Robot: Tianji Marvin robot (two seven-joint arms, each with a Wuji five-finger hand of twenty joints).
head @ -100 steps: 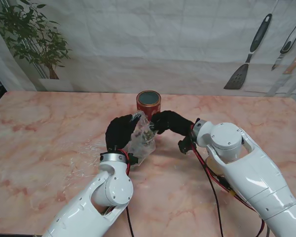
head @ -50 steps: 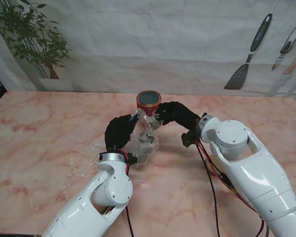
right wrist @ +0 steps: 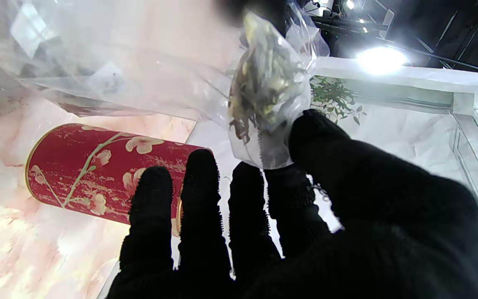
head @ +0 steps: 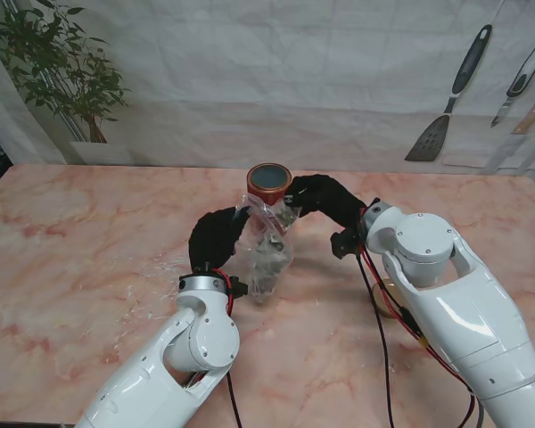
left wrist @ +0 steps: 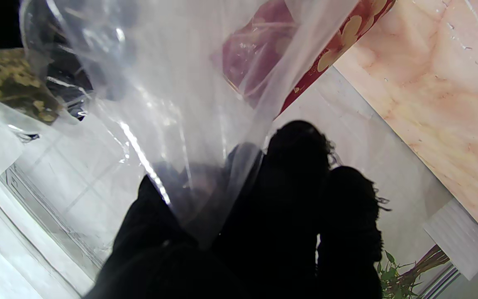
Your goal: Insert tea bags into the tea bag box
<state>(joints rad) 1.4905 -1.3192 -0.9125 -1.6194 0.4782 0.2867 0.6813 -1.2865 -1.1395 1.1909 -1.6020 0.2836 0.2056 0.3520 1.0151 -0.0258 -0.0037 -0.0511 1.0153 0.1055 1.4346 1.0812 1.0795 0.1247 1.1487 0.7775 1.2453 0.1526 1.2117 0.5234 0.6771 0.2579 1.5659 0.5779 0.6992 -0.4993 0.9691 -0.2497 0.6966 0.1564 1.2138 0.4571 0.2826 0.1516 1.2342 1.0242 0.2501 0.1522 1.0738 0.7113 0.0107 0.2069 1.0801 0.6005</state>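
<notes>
The left hand (head: 216, 239) grips a clear plastic bag (head: 266, 250); the right hand (head: 319, 200) pinches a tea bag (right wrist: 268, 99) beside the red tea tin (head: 268, 185).

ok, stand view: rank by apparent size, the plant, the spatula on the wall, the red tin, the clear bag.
Largest to smallest as they look:
1. plant
2. clear bag
3. spatula
4. red tin
Bag versus spatula is close, and the bag sits nearer the camera and is partly hidden by the fingers, so that pair is unsure.
</notes>
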